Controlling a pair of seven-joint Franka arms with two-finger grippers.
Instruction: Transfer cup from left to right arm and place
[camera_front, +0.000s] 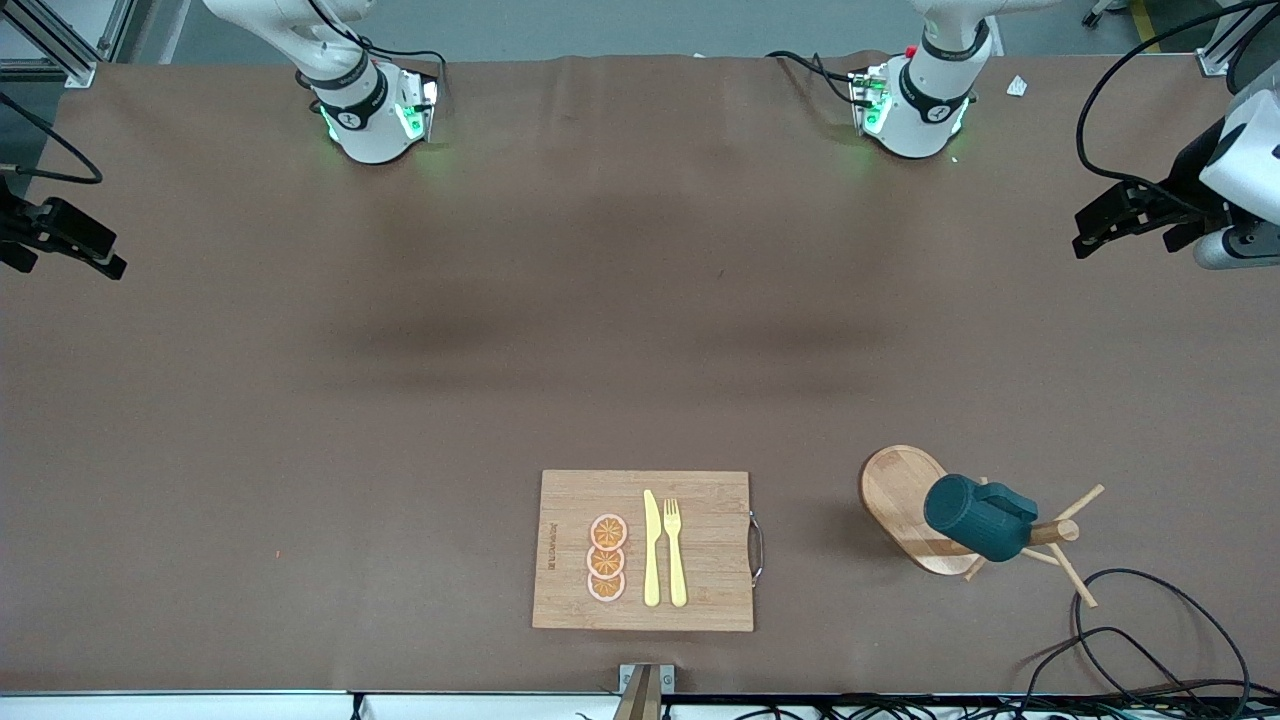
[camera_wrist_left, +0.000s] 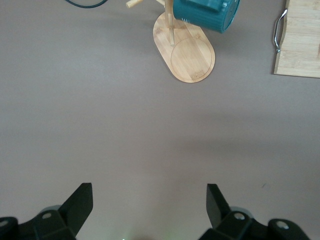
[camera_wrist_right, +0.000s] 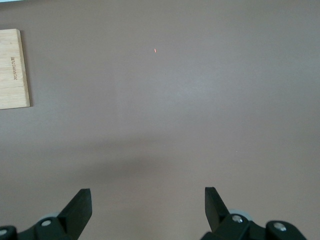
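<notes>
The dark teal ribbed cup (camera_front: 975, 517) hangs tilted on a peg of the wooden peg stand (camera_front: 900, 495), toward the left arm's end of the table and near the front camera. Both also show in the left wrist view, the cup (camera_wrist_left: 207, 14) over the stand's oval base (camera_wrist_left: 192, 60). My left gripper (camera_wrist_left: 150, 200) is open and empty, high over bare table and well apart from the cup. My right gripper (camera_wrist_right: 148, 202) is open and empty, high over bare table toward the right arm's end. Both grippers show in the front view.
A wooden cutting board (camera_front: 710, 500) with a metal handle lies beside the stand and carries orange slices (camera_front: 607, 557), a yellow knife (camera_front: 651, 550) and a yellow fork (camera_front: 675, 550). Black cables (camera_front: 1130, 640) lie near the stand. Dark equipment (camera_front: 1140, 215) juts in at both table ends.
</notes>
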